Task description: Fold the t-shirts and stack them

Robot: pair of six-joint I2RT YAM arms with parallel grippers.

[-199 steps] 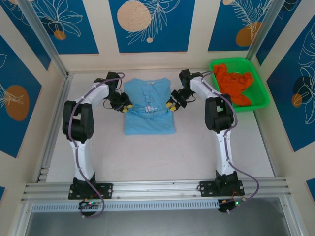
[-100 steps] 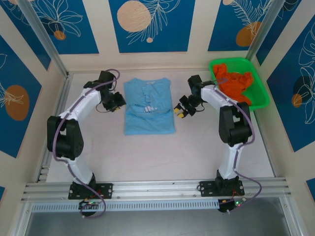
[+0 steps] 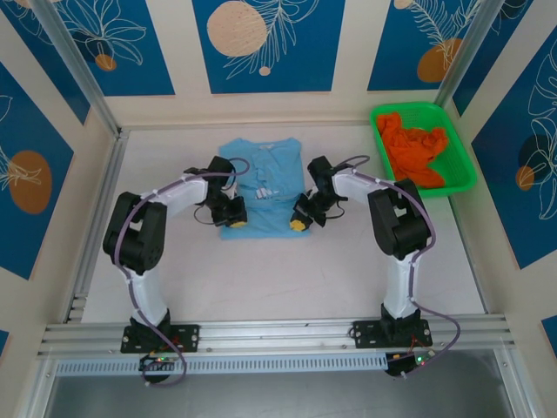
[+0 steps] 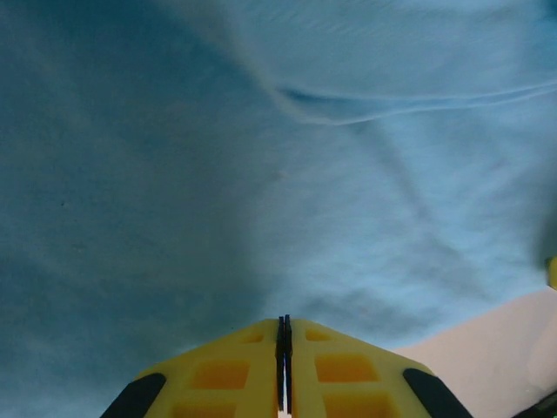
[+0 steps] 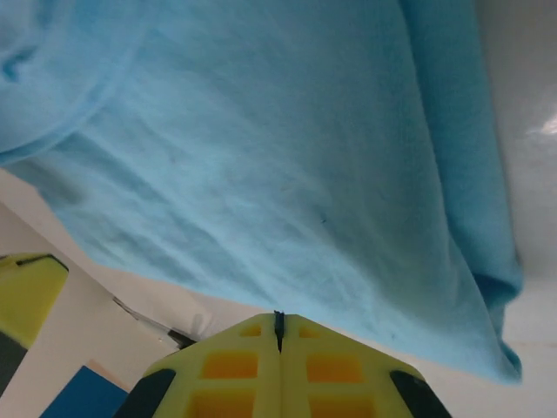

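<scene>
The light blue t-shirt lies flat in the middle of the table, collar to the far side, white lettering up. My left gripper is at its near left corner and my right gripper at its near right corner. In the left wrist view the left gripper has its jaws pressed together over blue cloth. In the right wrist view the right gripper is shut right at the hem of the blue cloth. The orange t-shirt lies crumpled in the basket.
A green mesh basket stands at the far right corner of the table. Metal frame rails run along the left side and the near edge. Bare white tabletop spreads in front of the blue shirt.
Both grippers came from the shirt's sides, out and then down to its near corners. Their jaws closed there.
</scene>
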